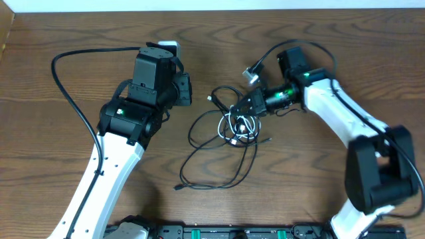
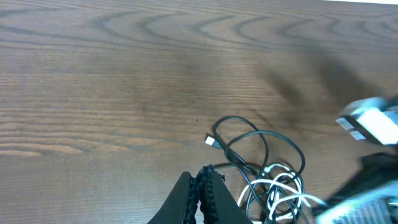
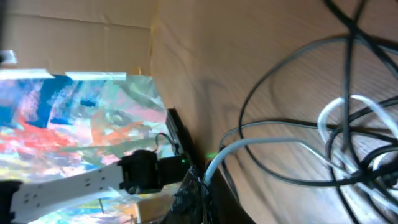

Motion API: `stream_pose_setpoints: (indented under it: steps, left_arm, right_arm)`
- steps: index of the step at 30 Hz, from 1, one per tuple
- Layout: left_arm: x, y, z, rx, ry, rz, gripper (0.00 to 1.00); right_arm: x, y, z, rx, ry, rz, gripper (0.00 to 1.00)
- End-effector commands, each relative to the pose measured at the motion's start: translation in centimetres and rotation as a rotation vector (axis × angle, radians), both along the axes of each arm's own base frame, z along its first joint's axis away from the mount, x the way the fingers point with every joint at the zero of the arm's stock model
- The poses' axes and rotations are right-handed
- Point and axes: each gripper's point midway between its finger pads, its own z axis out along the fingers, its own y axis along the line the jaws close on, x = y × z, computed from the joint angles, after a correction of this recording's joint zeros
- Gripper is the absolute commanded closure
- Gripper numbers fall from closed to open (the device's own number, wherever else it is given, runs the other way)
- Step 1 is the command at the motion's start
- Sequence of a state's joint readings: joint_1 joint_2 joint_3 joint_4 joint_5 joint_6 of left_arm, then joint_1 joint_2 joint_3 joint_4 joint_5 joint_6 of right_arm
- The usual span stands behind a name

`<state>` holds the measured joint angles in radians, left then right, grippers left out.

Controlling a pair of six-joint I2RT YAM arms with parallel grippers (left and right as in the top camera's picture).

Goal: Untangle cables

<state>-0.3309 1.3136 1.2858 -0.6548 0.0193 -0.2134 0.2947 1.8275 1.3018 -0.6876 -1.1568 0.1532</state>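
The cables lie in a tangle [image 1: 239,126] at the middle of the wooden table. A white cable [image 1: 244,127] is coiled among thin black cables, and one black loop trails toward the front and ends in a plug [image 1: 178,188]. My right gripper [image 1: 240,109] sits at the tangle's upper edge. In the right wrist view it [image 3: 204,180] is shut on the white cable [image 3: 273,142], which runs out from between the fingers. My left gripper [image 1: 188,89] hovers left of the tangle, shut and empty [image 2: 205,173]. Just beyond its tips lie a black cable loop [image 2: 239,119] and a silver plug [image 2: 211,141].
A white plug [image 1: 251,75] hangs on the thick cord by the right arm, also seen at the right in the left wrist view. A thick black arm cord [image 1: 66,93] arcs over the table's left part. Equipment lines the front edge [image 1: 219,232].
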Motion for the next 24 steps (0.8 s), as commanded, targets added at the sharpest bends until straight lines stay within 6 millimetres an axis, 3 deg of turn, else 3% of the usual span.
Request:
stream_pose_setpoints:
  steps: [1, 14, 24]
  left_arm:
    - [0.3, 0.3, 0.8, -0.005, -0.018, 0.021, 0.92]
    - [-0.1, 0.1, 0.1, -0.043, 0.017, 0.037, 0.92]
    - [-1.9, -5.8, -2.4, -0.259, 0.185, -0.212, 0.92]
  right_arm:
    - [0.0, -0.3, 6.4, 0.094, -0.112, -0.005, 0.99]
    - [0.2, -1.4, 17.9, 0.121, -0.368, -0.094, 0.99]
    - [0.3, -1.5, 23.8, 0.166, -0.477, -0.114, 0.99]
